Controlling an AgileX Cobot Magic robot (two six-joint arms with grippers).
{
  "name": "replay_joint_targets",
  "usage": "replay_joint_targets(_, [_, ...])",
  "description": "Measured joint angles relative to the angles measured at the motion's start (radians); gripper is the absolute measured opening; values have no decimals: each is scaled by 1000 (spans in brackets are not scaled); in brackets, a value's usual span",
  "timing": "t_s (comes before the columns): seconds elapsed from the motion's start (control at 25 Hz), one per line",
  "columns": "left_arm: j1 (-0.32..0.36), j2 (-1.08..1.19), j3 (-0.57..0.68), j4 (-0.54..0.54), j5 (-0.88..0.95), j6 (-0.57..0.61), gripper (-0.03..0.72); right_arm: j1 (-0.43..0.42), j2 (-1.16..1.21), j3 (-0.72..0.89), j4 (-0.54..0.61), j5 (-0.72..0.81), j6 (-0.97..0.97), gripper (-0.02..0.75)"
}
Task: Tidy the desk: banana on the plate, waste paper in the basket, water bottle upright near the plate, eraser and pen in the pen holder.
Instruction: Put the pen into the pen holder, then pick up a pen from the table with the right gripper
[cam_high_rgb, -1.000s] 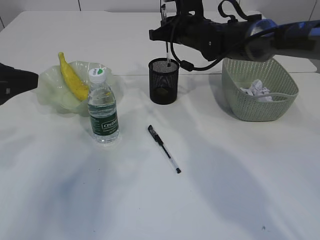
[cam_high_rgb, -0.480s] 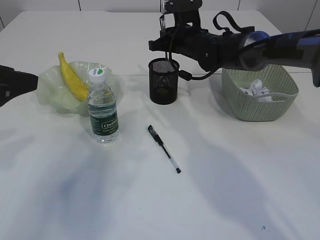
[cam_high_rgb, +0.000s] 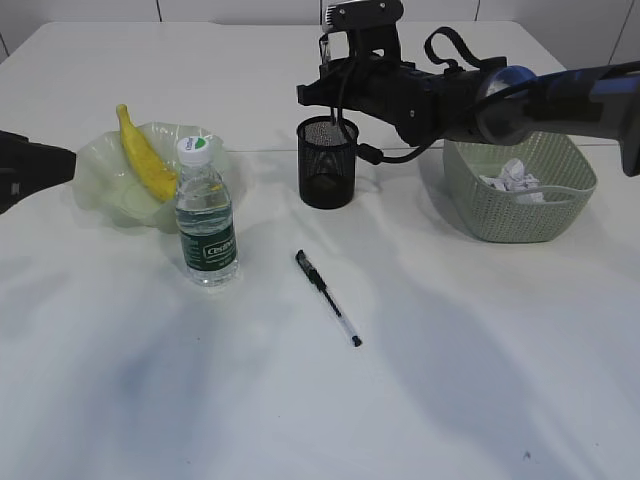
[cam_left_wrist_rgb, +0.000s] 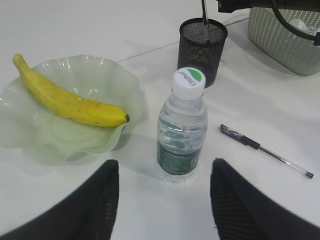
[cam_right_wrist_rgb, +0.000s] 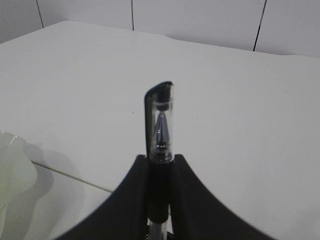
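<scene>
Clear plastic marked the loose pen (cam_high_rgb: 327, 284) lying at a slant in the lower centre of the exterior frame, not yet collected; beyond it the water bottle (cam_high_rgb: 206, 214) stood upright beside the plate (cam_high_rgb: 100, 165) bearing the banana (cam_high_rgb: 144, 155). The left gripper (cam_left_wrist_rgb: 162, 200) hung spread before the bottle. At upper centre the right gripper (cam_right_wrist_rgb: 160, 172) pinched a second pen (cam_right_wrist_rgb: 160, 135), capped end up, over the black mesh pen holder (cam_high_rgb: 327, 161), seemingly to lower it in; crumpled paper (cam_high_rgb: 515, 179) sat in the basket (cam_high_rgb: 520, 215).

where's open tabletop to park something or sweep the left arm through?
Free: the whole near half of the table below the loose pen, and the strip between that pen and the basket. Crowded: plate, bottle and pen holder, where the right tool holds another pen.
</scene>
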Motion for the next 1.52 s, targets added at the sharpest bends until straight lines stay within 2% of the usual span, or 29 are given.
replay_joint_targets(0.28, [0, 0, 0, 0, 0, 0, 406, 0, 0, 0, 0, -2, 0, 198])
replay_joint_targets(0.52, [0, 0, 0, 0, 0, 0, 406, 0, 0, 0, 0, -2, 1, 241])
replay_joint_targets(0.84, [0, 0, 0, 0, 0, 0, 406, 0, -37, 0, 0, 28, 2, 252])
replay_joint_targets(1.28, [0, 0, 0, 0, 0, 0, 406, 0, -206, 0, 0, 400, 3, 253])
replay_joint_targets(1.52, [0, 0, 0, 0, 0, 0, 406, 0, -327, 0, 0, 687, 3, 253])
